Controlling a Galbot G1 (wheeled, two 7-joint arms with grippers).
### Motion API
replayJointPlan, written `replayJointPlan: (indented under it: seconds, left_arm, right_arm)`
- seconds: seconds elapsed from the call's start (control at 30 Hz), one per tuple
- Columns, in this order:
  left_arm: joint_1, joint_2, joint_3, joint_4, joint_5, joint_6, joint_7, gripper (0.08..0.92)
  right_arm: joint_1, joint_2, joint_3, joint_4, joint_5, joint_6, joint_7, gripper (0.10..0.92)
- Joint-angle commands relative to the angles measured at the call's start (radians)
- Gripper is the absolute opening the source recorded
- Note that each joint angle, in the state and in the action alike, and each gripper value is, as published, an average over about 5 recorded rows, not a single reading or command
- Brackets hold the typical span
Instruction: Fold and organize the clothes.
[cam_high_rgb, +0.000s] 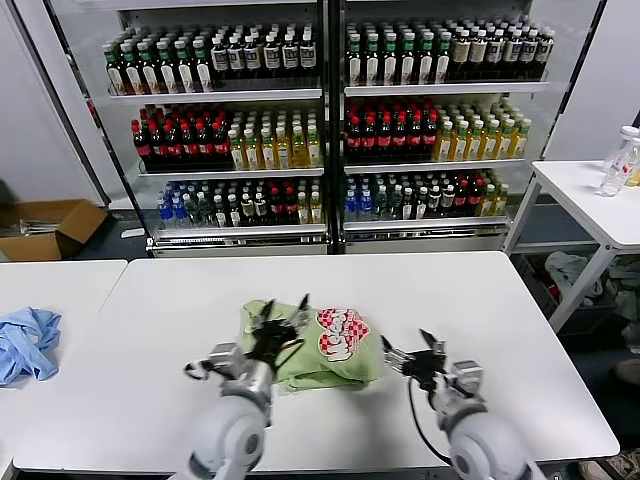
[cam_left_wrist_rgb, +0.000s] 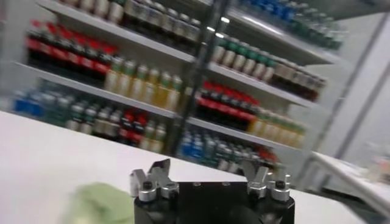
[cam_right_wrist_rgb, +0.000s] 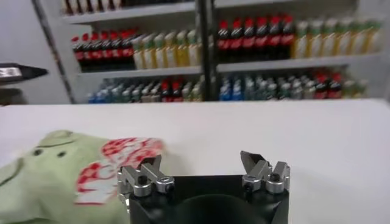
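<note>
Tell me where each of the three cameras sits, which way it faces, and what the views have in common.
Head view: on the robot's head, facing forward and down at the white table; both arms show, left gripper over the green shirt, right gripper beside it.
Left wrist view: on the left arm, facing the drink shelves; its open jaws show.
Right wrist view: on the right arm, facing the shelves; open jaws show.
Shared: all see shirt, table and shelves.

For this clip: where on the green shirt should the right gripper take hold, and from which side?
Probably the green shirt's bunched edge nearest the right gripper, approached from the robot's right: the fabric is folded thick there, clear of the left gripper over its other end, and both grippers are open.
</note>
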Motion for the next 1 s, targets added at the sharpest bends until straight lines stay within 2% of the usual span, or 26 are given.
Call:
replayJointPlan:
  seconds: [0.03, 0.13, 0.23, 0.5, 0.9, 1.0]
  left_arm:
    - [0.199, 0.112, -0.254, -0.091, 0.022, -0.048, 0.006, 0.78]
    - [0.205, 0.109, -0.257, -0.088, 0.021, -0.053, 0.005, 0.816]
    - [0.2, 0.107, -0.252, -0.084, 0.021, -0.053, 0.003, 0.822]
    - [0.188, 0.112, -0.231, -0.074, 0.02, -0.05, 0.003, 0.823]
    - [0.169, 0.117, -0.206, -0.066, 0.016, -0.048, 0.006, 0.822]
    - [0.169, 0.119, -0.201, -0.068, 0.018, -0.047, 0.007, 0.823]
  right_arm:
    - [0.323, 0.127, -0.277, -0.31, 0.086, -0.07, 0.066, 0.823]
    - [0.35, 0.148, -0.284, -0.354, 0.129, -0.07, 0.084, 0.822]
    - [0.375, 0.16, -0.288, -0.379, 0.17, -0.07, 0.099, 0.785]
    - [0.384, 0.097, -0.27, -0.371, 0.139, -0.06, 0.069, 0.568]
    - [0.366, -0.198, -0.073, -0.404, -0.041, 0.08, -0.085, 0.23]
    - [0.33, -0.244, -0.011, -0.373, -0.07, 0.104, -0.124, 0.151]
